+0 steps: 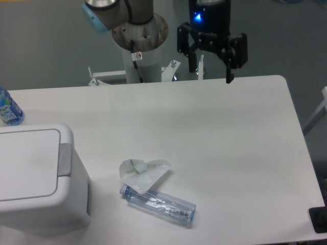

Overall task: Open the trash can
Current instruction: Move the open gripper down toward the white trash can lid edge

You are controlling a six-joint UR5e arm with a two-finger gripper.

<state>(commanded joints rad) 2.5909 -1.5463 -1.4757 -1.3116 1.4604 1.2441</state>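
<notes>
Trash can (38,176) sits lower left of frame, on the table's near-left corner, partly cut off by the left edge; lid flat and shut, grey button strip (64,159) on its right rim. Gripper (211,74) hangs at top centre-right, above the table's far edge, fingers spread w/ a clear gap between them, nothing held. A blue light glows on the gripper body. So the can is well apart from the fingers, diagonally across the table, down and to the left; the button strip faces toward frame centre. Table (219,132) is plain white w/ rounded far-right corner, under soft light. In lower centre, just right of the can but not touching it, lies a clear plastic bottle (159,202) on its side, w/ a crumpled wrapper (143,172) resting over its upper-left end. At far left edge, behind the can, a blue-label bottle (8,108) shows partly, cropped by the frame. Arm base (140,35) stands top centre beyond the table, on a pedestal; grey wall/floor behind. Btwn gripper and can the tabletop shows only bare white. Right table edge runs down the frame's right side; a dark object (319,219) pokes in at bottom right corner, can't tell what it is.
</notes>
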